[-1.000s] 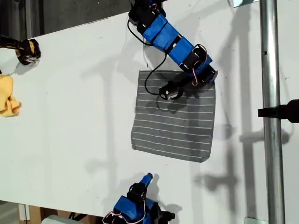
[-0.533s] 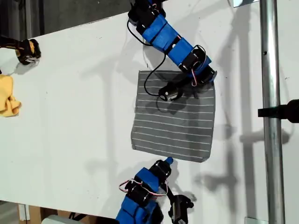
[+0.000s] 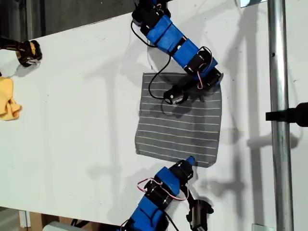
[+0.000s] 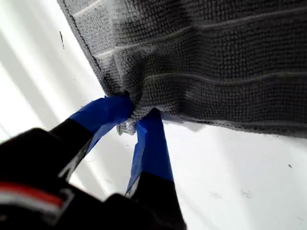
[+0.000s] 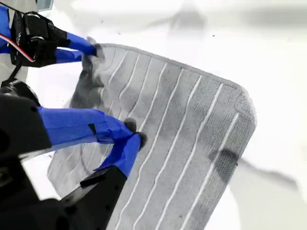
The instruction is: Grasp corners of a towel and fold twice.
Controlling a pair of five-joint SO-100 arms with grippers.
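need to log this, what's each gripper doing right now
My first gripper: shut on a corner of the towel.
My second gripper: over the towel, jaws nearly together; grip cannot be told.

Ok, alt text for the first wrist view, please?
My first gripper pinches a bunched corner of the grey striped towel between its blue fingers. The rest of the towel lies flat on the white table.
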